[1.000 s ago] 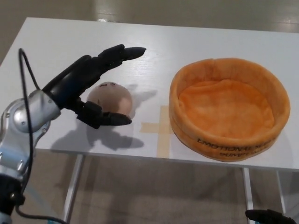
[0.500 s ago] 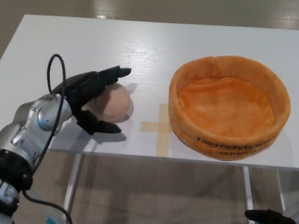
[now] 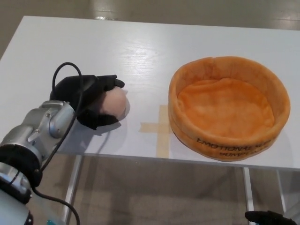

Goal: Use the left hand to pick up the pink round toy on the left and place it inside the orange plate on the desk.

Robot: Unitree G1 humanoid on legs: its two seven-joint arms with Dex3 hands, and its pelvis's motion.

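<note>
The pink round toy (image 3: 115,103) is being grasped by the left hand (image 3: 89,101) near the front left edge of the white tabletop (image 3: 140,51), and it is still being rested on that surface. The fingers (image 3: 108,83) are being curled over the toy's top and the thumb is being pressed in under its near side, so that only the toy's right half is being left exposed. A second ago the hand was being held wide open above and around the toy; half a second ago it was being lowered with the fingers still partly spread. The toy is being kept well apart from the orange plate (image 3: 262,79), which is being left where it was, on the right, just beside a cross of tape (image 3: 157,127). Only a dark tip of the right hand (image 3: 269,218) is being shown at the bottom right corner; whether it is spread or clenched cannot be told.
</note>
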